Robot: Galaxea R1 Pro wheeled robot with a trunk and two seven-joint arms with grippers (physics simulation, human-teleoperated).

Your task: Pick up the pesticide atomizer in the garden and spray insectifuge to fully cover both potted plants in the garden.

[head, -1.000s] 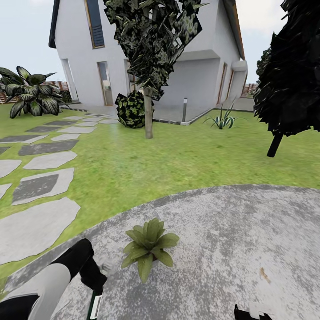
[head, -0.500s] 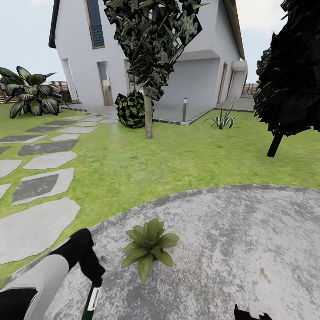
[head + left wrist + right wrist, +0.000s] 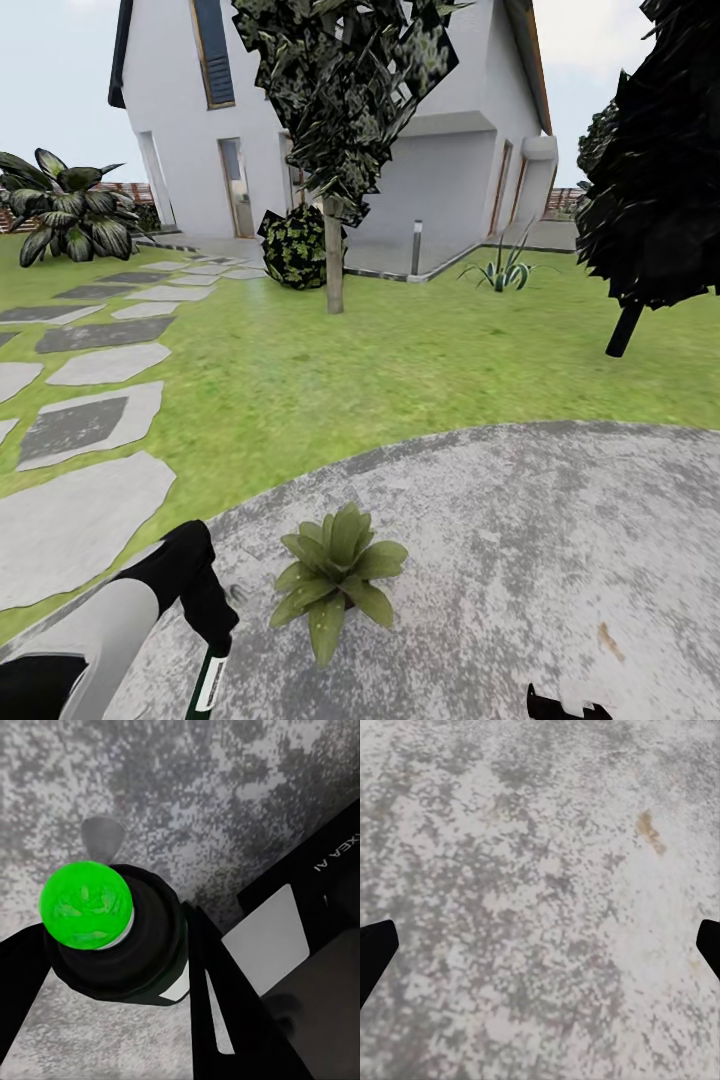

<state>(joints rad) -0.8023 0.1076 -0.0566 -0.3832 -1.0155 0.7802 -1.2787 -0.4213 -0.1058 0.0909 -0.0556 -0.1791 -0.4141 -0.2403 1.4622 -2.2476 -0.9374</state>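
Patio (image 3: 520,560) around potted plant (image 3: 337,578)

I see the round grey mottled patio (image 3: 520,560) underfoot, its curved edge meeting the lawn (image 3: 400,370). One potted plant (image 3: 338,577) sits directly on the paving, near that edge. A small rusty stain (image 3: 606,641) marks the patio well apart from the plant. Stepping stones (image 3: 90,420) lie in the lawn beyond.

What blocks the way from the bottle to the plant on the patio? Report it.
Nothing visible. The bottle, clamped in the left end effector, sits just left of the plant, with only bare paving between them.
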